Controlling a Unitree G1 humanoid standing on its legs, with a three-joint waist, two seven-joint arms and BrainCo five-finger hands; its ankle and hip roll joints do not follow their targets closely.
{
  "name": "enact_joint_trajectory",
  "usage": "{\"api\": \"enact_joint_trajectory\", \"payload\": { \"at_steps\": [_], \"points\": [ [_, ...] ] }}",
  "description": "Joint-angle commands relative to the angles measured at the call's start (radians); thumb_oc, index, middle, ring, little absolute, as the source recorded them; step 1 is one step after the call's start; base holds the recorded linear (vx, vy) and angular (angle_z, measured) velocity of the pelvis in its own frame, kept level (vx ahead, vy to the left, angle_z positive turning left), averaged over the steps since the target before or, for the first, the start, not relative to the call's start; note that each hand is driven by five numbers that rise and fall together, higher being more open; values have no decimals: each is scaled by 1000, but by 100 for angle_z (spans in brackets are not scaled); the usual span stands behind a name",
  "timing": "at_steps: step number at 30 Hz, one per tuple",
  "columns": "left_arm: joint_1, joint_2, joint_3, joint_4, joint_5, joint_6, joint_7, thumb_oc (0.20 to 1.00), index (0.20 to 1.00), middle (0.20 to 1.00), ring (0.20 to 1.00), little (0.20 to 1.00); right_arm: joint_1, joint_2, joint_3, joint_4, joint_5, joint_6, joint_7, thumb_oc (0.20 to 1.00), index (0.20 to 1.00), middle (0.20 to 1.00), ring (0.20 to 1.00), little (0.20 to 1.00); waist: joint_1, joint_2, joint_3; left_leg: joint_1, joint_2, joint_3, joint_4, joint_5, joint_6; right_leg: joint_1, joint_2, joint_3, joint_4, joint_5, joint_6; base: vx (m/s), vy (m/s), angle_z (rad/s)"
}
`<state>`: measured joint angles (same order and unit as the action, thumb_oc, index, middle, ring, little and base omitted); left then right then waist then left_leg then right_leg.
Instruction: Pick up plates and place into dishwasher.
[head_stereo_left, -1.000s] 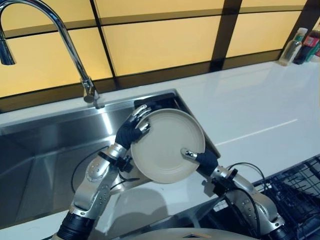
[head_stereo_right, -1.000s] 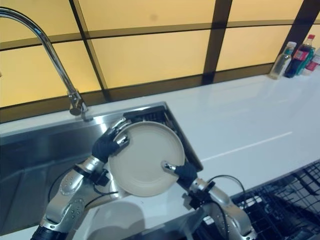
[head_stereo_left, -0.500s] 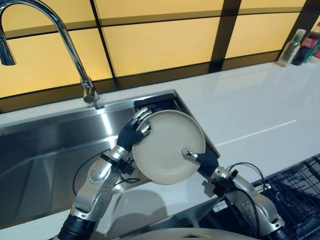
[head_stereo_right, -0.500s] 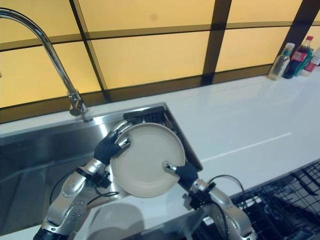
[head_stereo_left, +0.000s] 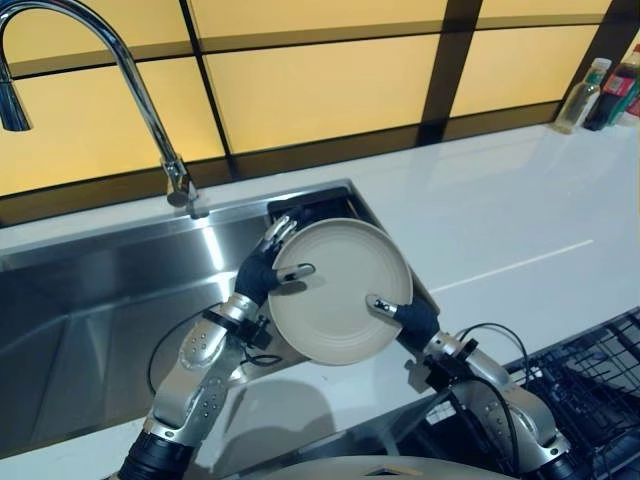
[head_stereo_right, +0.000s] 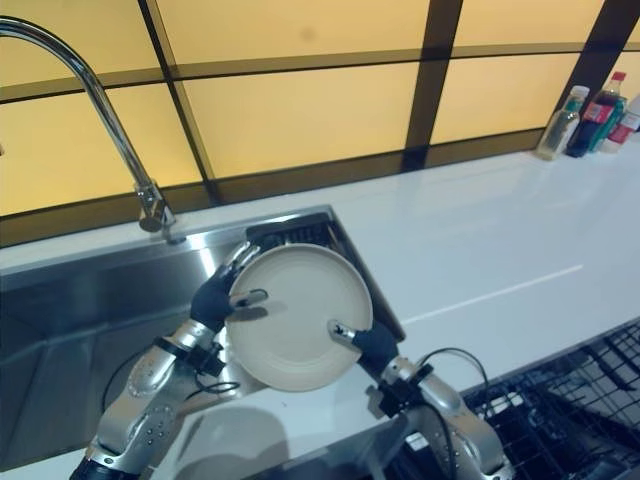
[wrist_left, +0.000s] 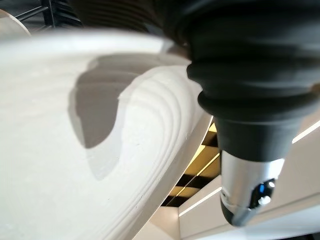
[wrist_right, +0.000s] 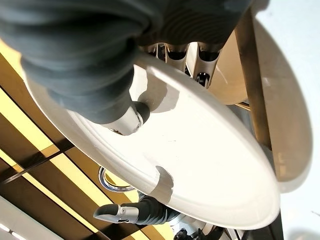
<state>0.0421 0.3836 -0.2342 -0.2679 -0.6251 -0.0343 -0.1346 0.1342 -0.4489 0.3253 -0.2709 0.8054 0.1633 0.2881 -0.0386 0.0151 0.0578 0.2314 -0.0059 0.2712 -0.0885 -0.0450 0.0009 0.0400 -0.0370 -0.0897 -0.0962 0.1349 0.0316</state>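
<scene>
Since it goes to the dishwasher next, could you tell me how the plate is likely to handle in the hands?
The plate looks rigid, so it should keep its shape. Its smooth surface probably makes it slippery, with only the right hand pinching the rim. It looks like ceramic, so likely breakable if dropped over the sink.

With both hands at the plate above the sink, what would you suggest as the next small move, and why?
Probably move the open left hand away, so the right hand can carry the plate alone. Only the right hand pinches its rim over the sink, while the dishwasher rack sits at the robot's lower right.
</scene>
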Motion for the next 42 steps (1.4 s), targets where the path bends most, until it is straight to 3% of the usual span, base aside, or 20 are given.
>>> {"api": "enact_joint_trajectory", "payload": {
  "at_steps": [1,9,18,25,32,42],
  "points": [
    [-28,-8,8,52,-58,-20,46,1000,1000,1000,1000,1000,-73,32,-58,-75,-11,-122,-25,200,200,200,200,200,-3,-29,2,-56,-14,-57,1,-9,40,46,-32,-21,9,-83,69,0,0,0],
    [-58,-31,57,89,-140,-2,140,1000,1000,1000,1000,1000,-150,-19,-187,-85,-70,-144,-174,200,200,200,200,200,-34,-38,5,-48,-7,-17,1,-24,43,30,-27,9,9,-69,72,-26,-10,-6],
    [-73,-58,125,125,-159,-5,181,1000,1000,1000,1000,1000,-126,-69,-375,-85,-139,-158,-253,200,200,200,200,200,-86,-49,1,-37,-6,31,3,-36,49,4,-17,48,9,-51,75,-7,-18,-17],
    [-88,-71,129,152,-161,0,216,1000,1000,1000,1000,1000,-104,-90,-443,-60,-183,-158,-319,200,200,200,200,200,-125,-57,-8,-31,-4,79,16,-50,54,-18,-4,82,9,-42,74,18,-26,-28],
    [-86,-71,135,167,-168,-10,244,1000,1000,1000,1000,1000,-61,-118,-498,-1,-323,-133,-396,200,200,200,200,200,-158,-54,-13,-18,-6,92,31,-89,66,-32,5,105,9,-49,83,59,4,-26],
    [-75,-59,149,179,-168,8,271,1000,1000,1000,1000,1000,-4,-168,-570,67,-402,-105,-434,200,200,200,200,200,-191,-77,-3,-26,-3,130,89,-126,78,-61,6,126,9,-24,87,52,-17,-23]
  ]
}}
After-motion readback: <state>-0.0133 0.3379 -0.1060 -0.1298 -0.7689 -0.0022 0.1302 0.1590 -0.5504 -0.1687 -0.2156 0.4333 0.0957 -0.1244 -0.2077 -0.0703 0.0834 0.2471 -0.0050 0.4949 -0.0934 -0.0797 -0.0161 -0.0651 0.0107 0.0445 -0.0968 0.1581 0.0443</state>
